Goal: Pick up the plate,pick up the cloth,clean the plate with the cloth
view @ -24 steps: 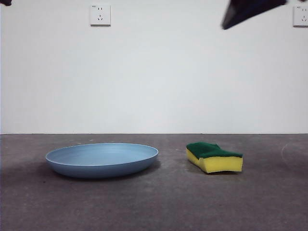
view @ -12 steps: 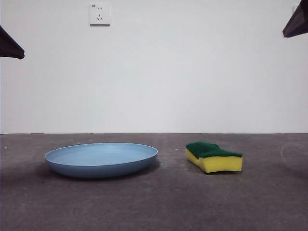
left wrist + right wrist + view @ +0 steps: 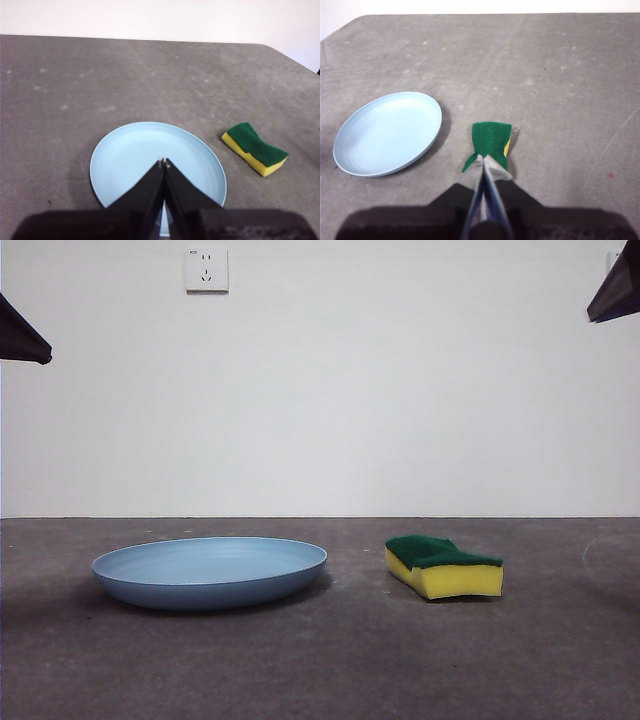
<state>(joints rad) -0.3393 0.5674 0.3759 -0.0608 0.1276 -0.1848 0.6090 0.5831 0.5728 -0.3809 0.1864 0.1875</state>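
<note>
Front view shows that none of the task is done yet, as I judge it: the plate (image 3: 210, 573) lies flat on the desk (image 3: 320, 670), the cloth (image 3: 444, 566) lies flat too, and nothing is lifted or touched. All three steps are left: raising the plate, raising the cloth, and wiping one with the other.

Taking the plate as the landmark and going left to right: high above and left of the plate, a dark tip (image 3: 22, 337) of one arm juts in at the picture's edge. The plate itself is light blue, shallow, and upright on its base. To the right of the plate, apart from it with bare desk between, sits the cloth, a yellow sponge block with its green scouring layer facing up. Far above and right of the plate, a second dark tip (image 3: 615, 290) shows at the corner.

Wrist views say which arm is which. The left end effector (image 3: 163, 162) hangs above the plate with its jaws pressed together, holding nothing. The right end effector (image 3: 482, 159) hangs over the cloth, to the right of the plate, jaws likewise together and empty.

Counted: one plate, one cloth, two end effectors. One wall socket (image 3: 206, 270) sits on the wall high above the plate.
</note>
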